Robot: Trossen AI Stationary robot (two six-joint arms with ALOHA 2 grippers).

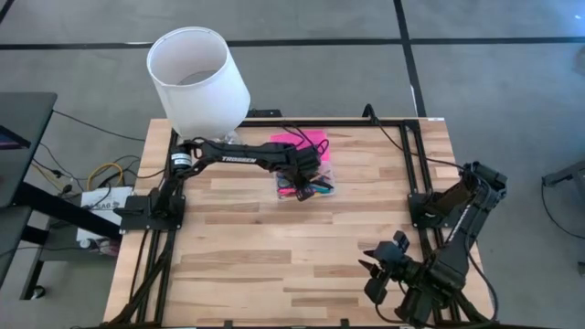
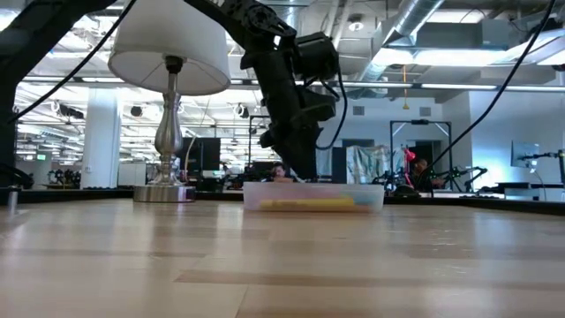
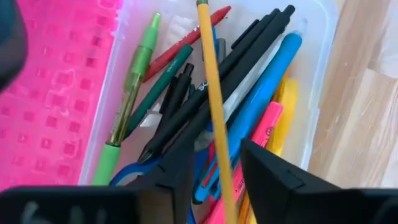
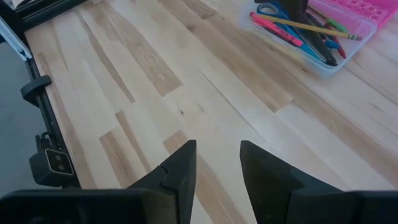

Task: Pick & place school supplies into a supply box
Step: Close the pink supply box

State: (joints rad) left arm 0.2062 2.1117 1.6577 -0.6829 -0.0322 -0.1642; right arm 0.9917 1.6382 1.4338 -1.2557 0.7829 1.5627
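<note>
My left hand point(image 1: 311, 179) is hanging right over the supply box point(image 1: 327, 172), upper middle of the high view, blocking entry from above. The lamp point(image 1: 196, 78) is crowding the upper left corner. The counter point(image 1: 274, 247) is lying open across the lower middle, with my right hand point(image 1: 382, 267) parked lower right.
</note>
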